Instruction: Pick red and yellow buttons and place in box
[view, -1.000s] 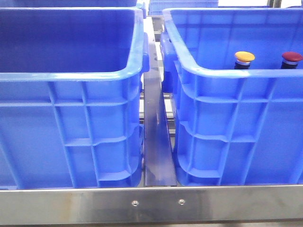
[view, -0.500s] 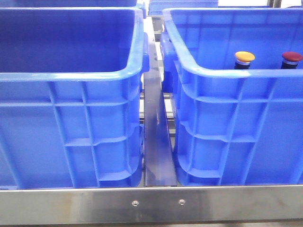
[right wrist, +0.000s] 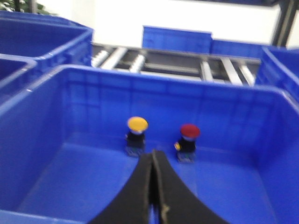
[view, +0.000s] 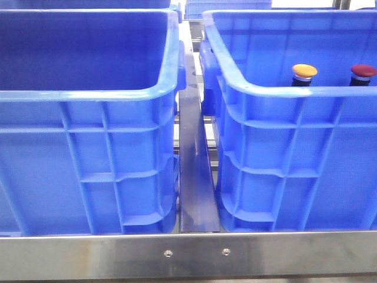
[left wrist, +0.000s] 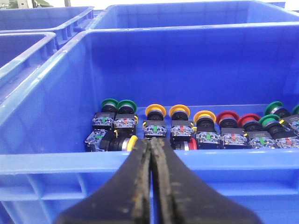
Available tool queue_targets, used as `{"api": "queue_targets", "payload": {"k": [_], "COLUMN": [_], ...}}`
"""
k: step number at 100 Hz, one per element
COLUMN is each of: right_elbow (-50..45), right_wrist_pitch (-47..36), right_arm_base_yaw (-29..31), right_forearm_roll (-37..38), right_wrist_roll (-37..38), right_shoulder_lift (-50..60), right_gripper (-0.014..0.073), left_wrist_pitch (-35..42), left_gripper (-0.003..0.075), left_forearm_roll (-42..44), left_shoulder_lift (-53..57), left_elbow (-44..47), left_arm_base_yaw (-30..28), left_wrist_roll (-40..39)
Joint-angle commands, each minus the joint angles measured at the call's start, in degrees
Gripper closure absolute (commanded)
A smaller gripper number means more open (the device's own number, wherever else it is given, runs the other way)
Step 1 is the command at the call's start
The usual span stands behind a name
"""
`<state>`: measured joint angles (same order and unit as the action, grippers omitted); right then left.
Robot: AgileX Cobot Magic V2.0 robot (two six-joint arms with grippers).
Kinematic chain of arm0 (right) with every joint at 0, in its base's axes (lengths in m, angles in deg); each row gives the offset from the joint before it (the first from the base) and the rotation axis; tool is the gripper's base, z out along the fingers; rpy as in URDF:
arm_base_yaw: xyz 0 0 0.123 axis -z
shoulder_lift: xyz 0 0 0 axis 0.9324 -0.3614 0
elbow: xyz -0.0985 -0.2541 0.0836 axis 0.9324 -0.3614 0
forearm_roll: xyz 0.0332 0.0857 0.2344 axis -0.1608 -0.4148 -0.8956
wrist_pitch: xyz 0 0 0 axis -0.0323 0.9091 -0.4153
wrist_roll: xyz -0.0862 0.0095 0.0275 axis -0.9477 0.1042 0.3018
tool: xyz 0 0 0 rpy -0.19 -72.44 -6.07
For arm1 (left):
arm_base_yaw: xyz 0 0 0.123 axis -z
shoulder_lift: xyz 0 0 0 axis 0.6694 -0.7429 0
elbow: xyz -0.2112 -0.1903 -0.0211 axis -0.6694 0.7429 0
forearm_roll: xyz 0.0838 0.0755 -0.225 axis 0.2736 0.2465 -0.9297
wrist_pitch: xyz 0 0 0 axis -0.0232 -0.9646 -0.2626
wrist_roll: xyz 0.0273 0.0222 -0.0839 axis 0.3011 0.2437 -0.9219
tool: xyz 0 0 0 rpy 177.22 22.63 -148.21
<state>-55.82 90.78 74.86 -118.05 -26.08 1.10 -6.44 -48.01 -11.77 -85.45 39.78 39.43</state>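
The yellow button (view: 304,71) and the red button (view: 363,71) stand upright side by side inside the right blue box (view: 283,91), only their caps showing over its rim. In the right wrist view the yellow button (right wrist: 138,124) and the red button (right wrist: 190,131) stand on the box floor (right wrist: 84,182). My right gripper (right wrist: 153,153) is shut and empty, just short of them. My left gripper (left wrist: 150,141) is shut and empty, over the near rim of another crate (left wrist: 70,161). Neither gripper shows in the front view.
A look-alike blue crate (view: 88,94) stands at the left, its floor hidden. A metal rail (view: 194,177) runs between the two crates. The crate in the left wrist view holds several green, yellow and red buttons (left wrist: 196,128). More blue crates and a roller conveyor (right wrist: 177,60) lie beyond.
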Motion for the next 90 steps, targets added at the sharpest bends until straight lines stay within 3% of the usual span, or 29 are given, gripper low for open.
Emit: {"api": "queue_targets", "payload": {"k": [1, 10, 19, 41, 66, 90], "right_elbow": [1.52, 0.06, -2.96, -14.28, -14.00, -14.04], "right_wrist_pitch": [-5.36, -8.38, -11.90, -32.66, -15.57, -15.06], "right_arm_base_yaw": [-0.70, -1.16, -1.72, -2.01, -2.62, -5.25], "right_forearm_roll": [19.53, 33.32, 40.29, 42.89, 49.07, 52.11], "right_wrist_roll": [21.71, 36.81, 45.42, 47.18, 49.37, 52.69], "right_shoulder_lift": [-0.66, -0.66, -0.66, 1.69, 10.46, 10.00], "right_gripper": [0.0686, 0.0686, 0.0686, 0.0686, 0.0686, 0.0686], "left_wrist_pitch": [4.17, 4.17, 4.17, 4.17, 4.17, 4.17], "left_gripper": [0.0741, 0.0741, 0.0741, 0.0741, 0.0741, 0.0741], "left_forearm_roll": [-0.57, -0.57, -0.57, -0.57, -0.57, -0.57], "left_shoulder_lift": [1.83, 1.83, 1.83, 1.83, 1.83, 1.83], "left_elbow": [1.11, 1.11, 1.11, 1.11, 1.11, 1.11], "left_arm_base_yaw": [-0.06, -0.06, -0.06, -0.06, -0.06, -0.06], "left_wrist_roll": [-0.31, -0.31, -0.31, -0.31, -0.31, -0.31]}}
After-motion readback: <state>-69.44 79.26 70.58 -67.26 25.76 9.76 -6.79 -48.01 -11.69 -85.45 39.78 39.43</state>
